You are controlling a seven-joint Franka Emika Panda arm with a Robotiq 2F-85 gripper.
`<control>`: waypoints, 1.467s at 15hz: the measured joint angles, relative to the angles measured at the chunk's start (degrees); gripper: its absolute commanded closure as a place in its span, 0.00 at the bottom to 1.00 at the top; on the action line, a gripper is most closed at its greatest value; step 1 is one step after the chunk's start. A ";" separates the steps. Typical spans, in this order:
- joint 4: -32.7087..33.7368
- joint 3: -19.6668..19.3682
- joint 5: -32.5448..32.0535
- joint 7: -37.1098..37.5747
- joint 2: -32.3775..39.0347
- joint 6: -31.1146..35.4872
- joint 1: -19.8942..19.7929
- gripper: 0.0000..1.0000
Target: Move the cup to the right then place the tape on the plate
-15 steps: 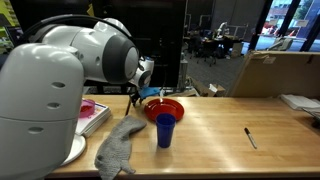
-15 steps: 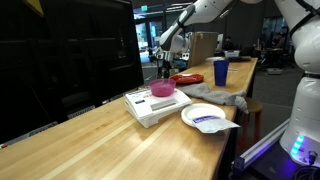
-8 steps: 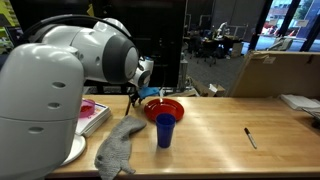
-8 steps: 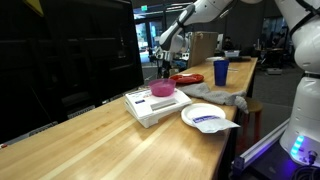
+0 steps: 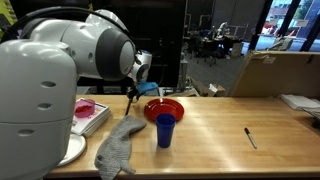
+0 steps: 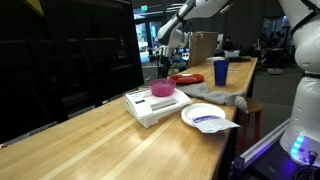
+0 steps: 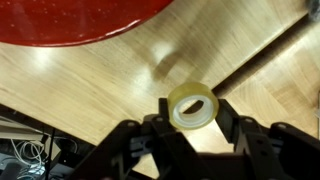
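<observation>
Across the desk, a grey cloth is lying beside the cup, which is standing just in front of the red plate. Beside the plate's rim, the pincer is clamping the tape over bare wood. A pen is lying well apart from them all.
</observation>
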 measured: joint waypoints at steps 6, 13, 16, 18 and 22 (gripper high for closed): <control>0.52 -2.00 -1.50 4.82 -0.80 -1.81 0.37 0.75; 0.71 -5.16 -4.03 13.73 -0.90 -1.23 0.37 0.75; 0.98 -5.88 -6.23 17.19 -1.31 -1.23 0.39 0.75; 1.02 -6.46 -7.62 19.51 -1.81 -1.23 0.38 0.75; 0.89 -7.92 -8.94 22.88 -2.71 -0.68 0.23 0.75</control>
